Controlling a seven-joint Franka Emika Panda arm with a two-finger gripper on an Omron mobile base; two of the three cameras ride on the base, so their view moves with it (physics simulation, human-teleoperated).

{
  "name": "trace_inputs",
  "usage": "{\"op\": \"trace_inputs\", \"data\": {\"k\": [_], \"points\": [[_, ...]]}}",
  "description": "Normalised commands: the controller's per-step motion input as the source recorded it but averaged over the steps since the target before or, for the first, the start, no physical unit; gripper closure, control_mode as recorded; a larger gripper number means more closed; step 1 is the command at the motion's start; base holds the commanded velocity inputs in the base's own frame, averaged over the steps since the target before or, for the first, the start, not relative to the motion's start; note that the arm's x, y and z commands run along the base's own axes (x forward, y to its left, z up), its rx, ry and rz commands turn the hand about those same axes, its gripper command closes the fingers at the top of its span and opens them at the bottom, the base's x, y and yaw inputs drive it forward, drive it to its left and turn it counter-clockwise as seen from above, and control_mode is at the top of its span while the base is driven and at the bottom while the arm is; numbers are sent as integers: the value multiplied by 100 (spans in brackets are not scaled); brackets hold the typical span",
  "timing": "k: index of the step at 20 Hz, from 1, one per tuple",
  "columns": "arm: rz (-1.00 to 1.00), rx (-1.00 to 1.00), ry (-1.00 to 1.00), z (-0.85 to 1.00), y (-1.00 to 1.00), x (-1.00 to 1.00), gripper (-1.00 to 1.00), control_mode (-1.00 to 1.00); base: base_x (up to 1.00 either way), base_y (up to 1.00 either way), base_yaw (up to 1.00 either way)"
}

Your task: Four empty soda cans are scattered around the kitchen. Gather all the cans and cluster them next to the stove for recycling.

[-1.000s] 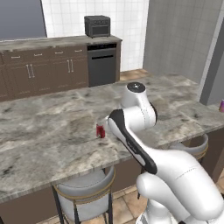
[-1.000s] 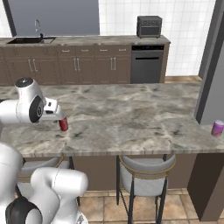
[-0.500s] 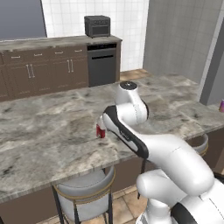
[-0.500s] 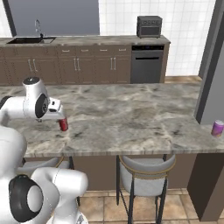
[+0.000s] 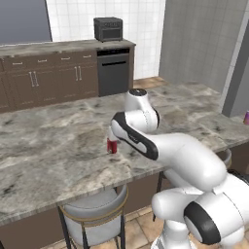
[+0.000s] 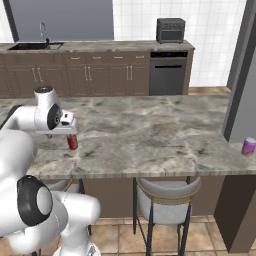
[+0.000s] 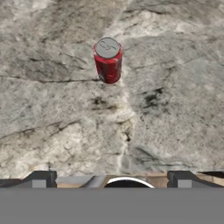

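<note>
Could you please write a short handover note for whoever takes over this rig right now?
Gripper: open and empty, above the marble island counter, apart from the red can.
Red can: upright on the island near its front edge, also seen in the left base view and the right base view.
Pink-purple can: upright at the island's far right end.
Done: no can is held or grouped.
Left: probably lower over the red can, grip it, carry it to the stove, then fetch the pink-purple can and the others. The stove's position cannot be told from these views.
</note>
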Motion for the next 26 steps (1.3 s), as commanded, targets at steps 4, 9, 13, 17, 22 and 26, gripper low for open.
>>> {"op": "trace_inputs", "data": {"k": [4,9,13,17,22,26], "points": [[0,0,0,-3,13,30,-100,-100,0,0,0],[0,0,1,-7,18,30,-100,-100,0,0,0],[0,0,2,-10,11,26,-100,-100,0,0,0],[0,0,2,-14,3,25,-100,-100,0,0,0],[0,0,0,-10,0,16,-100,-100,0,0,0],[0,0,0,-11,0,8,-100,-100,0,0,0]]}}
